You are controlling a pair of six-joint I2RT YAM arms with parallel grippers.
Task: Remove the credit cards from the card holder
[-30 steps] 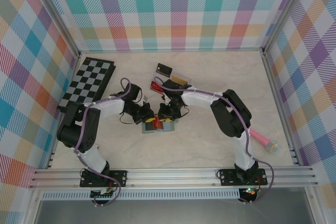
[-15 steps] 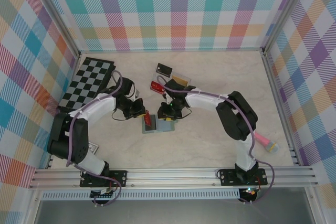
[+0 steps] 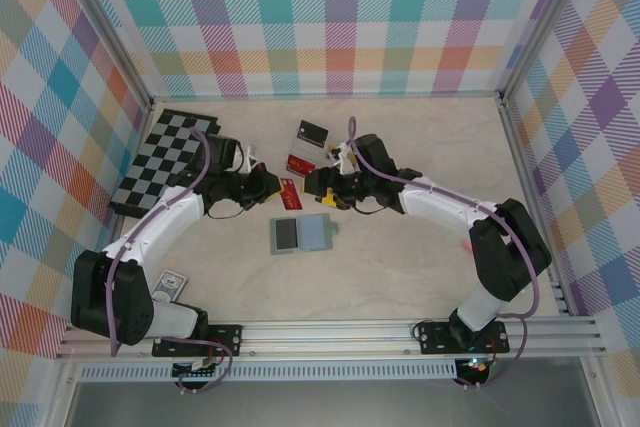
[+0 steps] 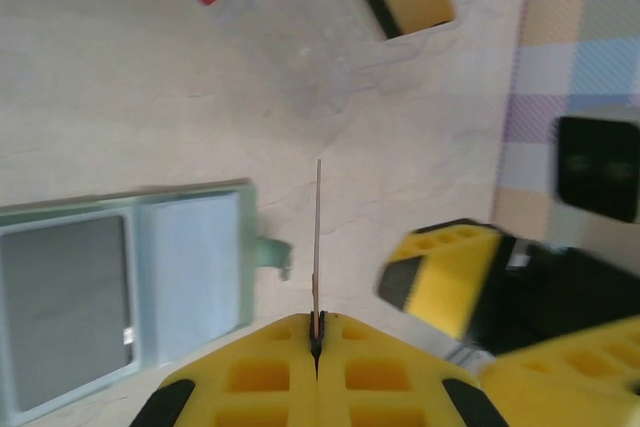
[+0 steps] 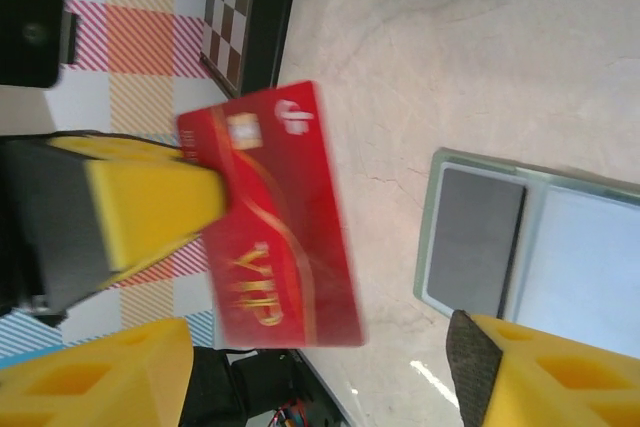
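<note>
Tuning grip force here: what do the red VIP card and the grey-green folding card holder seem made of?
The red rectangular VIP card looks like stiff, glossy plastic: printed gold lettering, straight when seen edge-on. The grey-green folding card holder looks like matte soft leatherette or fabric with a pale blue lining; which is unclear.

A checkerboard (image 3: 165, 157) lies left of a clear tray (image 4: 310, 57).

Red card (image 5: 275, 217) motion-blurred in right wrist view; card holder (image 5: 480, 237) cut off at right edge.
</note>
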